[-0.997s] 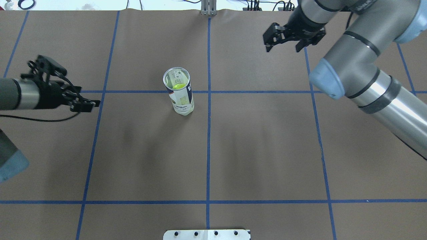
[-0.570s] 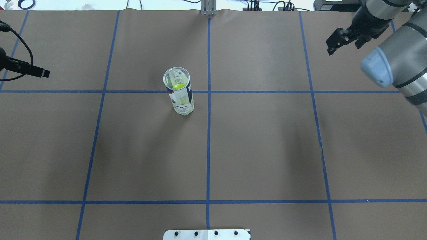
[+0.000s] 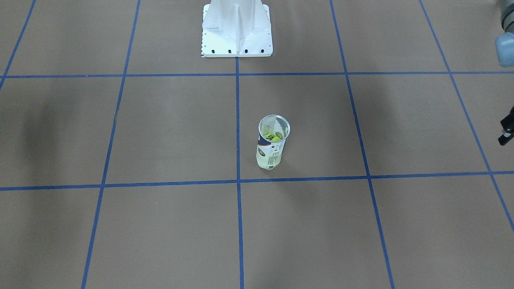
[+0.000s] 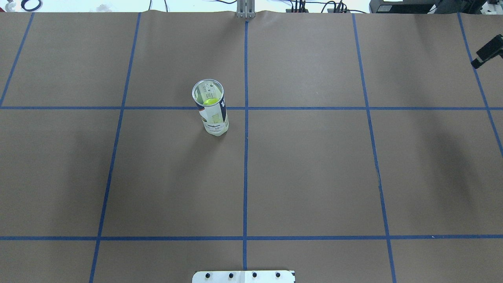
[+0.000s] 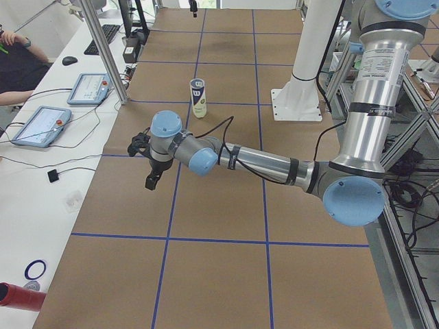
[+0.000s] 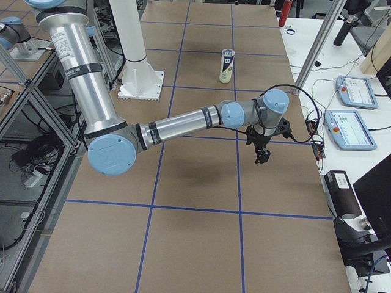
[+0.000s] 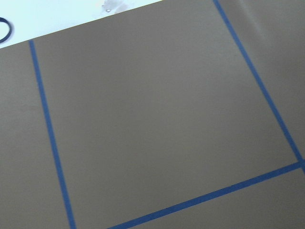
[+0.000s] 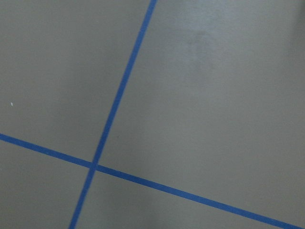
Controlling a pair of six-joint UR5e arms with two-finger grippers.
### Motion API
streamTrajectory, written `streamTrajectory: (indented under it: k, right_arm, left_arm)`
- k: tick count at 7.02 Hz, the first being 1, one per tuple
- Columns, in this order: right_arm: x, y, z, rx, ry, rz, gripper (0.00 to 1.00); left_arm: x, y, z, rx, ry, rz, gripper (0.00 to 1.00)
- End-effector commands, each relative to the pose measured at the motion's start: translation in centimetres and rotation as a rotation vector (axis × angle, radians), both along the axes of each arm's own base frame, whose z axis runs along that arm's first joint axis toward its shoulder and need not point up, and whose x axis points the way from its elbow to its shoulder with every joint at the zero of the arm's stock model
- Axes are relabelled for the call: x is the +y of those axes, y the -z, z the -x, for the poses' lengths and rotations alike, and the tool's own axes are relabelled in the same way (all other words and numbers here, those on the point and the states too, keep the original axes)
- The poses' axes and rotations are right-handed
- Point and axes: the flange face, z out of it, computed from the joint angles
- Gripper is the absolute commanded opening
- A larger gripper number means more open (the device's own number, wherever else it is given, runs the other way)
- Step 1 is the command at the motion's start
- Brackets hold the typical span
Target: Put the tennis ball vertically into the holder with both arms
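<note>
On the brown-papered table (image 4: 314,177), the holder (image 4: 214,116) is standing upright near centre, tennis ball (image 4: 211,101) inside. We are holding left gripper (image 5: 151,181) and right gripper (image 6: 261,155) well clear, lest it topple; both are wide open.

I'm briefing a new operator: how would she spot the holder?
On the brown table with blue tape lines, look beside the central line, out from the white pedestal base. The holder stands upright: a clear, navy-and-white labelled tube with a tennis ball inside.
</note>
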Motion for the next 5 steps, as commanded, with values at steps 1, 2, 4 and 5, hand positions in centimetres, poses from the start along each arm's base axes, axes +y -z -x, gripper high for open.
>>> streamTrajectory:
  k: [1, 2, 4, 5]
  right_arm:
    - [3.1, -5.5, -4.8, -0.047, -0.026, 0.049, 0.99]
    - [2.9, -5.8, -4.9, -0.017, -0.035, 0.057, 0.99]
    - [3.6, -8.8, -5.8, 0.082, -0.042, 0.091, 0.99]
    - [4.1, -9.3, -6.9, 0.079, -0.058, 0.098, 0.99]
  left_arm:
    - [1.1, -2.8, 2.4, 0.015, 0.002, 0.041, 1.00]
    - [1.7, -3.8, 3.0, 0.007, 0.014, 0.056, 1.00]
    - [2.9, -6.8, 3.0, -0.012, 0.027, 0.118, 1.00]
    - [3.3, -7.7, 4.0, 0.003, 0.054, 0.138, 1.00]
